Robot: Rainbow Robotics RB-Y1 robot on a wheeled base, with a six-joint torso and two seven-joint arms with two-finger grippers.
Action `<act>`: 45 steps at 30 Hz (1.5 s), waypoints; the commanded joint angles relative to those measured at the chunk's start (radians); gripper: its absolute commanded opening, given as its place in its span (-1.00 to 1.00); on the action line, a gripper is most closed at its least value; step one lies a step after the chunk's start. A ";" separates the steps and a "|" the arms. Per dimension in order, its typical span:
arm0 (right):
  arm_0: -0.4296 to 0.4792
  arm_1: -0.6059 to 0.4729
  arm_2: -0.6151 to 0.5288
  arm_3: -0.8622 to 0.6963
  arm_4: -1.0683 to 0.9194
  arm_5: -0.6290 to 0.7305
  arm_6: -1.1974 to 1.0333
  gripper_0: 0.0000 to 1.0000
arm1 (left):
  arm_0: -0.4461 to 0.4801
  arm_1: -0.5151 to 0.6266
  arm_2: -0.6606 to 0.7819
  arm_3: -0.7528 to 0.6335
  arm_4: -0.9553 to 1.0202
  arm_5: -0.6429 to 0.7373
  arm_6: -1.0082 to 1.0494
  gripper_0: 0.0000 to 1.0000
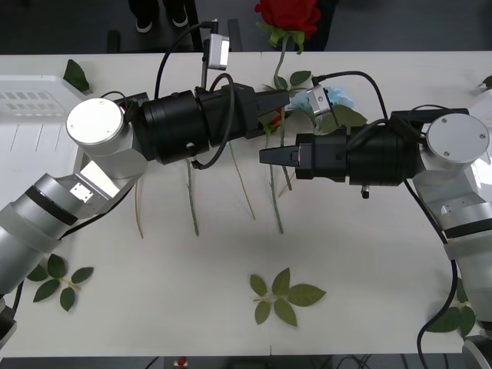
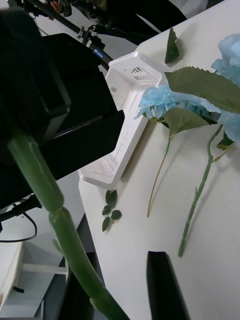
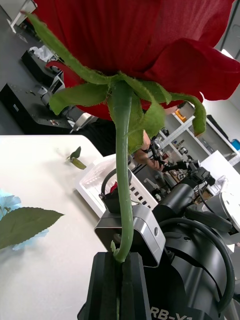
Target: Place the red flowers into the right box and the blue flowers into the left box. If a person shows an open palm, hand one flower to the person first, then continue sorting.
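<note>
While its fingers are clamped on the stem, the left gripper [image 1: 286, 98] keeps a red flower [image 1: 287, 15] lifted over the table's [image 1: 369, 254] far edge, seemingly for hand-off; the right gripper [image 1: 265, 156], fingers parted, hovers above blue flowers [image 2: 162, 102].

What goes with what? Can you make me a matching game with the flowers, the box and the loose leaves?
1. red flower
2. blue flowers
3. left box
4. leaf sprig

a. white, at the table's left end
b. no bloom, near the table's front edge
c. stem pinched in the left gripper
d. lying flat, sky-blue petals

Pairs: 1-c, 2-d, 3-a, 4-b
</note>
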 commanded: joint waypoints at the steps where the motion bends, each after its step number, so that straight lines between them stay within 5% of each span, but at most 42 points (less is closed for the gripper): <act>1: -0.031 0.003 -0.019 -0.021 0.003 -0.002 0.027 -1.00 | -0.008 0.012 0.011 -0.016 0.015 -0.004 -0.042 -0.97; 4: -0.029 0.002 -0.023 -0.021 0.003 -0.004 0.030 -1.00 | -0.008 0.015 0.011 -0.016 0.027 -0.004 -0.042 -0.80; 7: -0.031 0.002 -0.028 -0.021 0.000 -0.004 0.030 -1.00 | -0.008 0.015 0.011 -0.016 0.038 -0.004 -0.042 1.00; 15: -0.029 0.002 -0.063 -0.021 -0.004 0.005 0.033 -1.00 | -0.008 0.016 0.011 -0.016 0.056 -0.004 -0.042 1.00; 25: -0.041 -0.046 -0.430 -0.033 0.211 0.245 -0.020 -1.00 | -0.008 0.046 0.013 -0.014 0.076 -0.006 -0.031 1.00; 34: -0.040 -0.270 -0.497 -0.087 0.596 0.393 -0.212 -1.00 | -0.032 0.326 -0.021 -0.013 0.106 -0.024 0.211 1.00; 45: 0.066 -0.480 -0.514 0.023 0.879 0.426 -0.129 -1.00 | -0.127 0.607 -0.197 -0.013 -0.077 0.016 0.673 1.00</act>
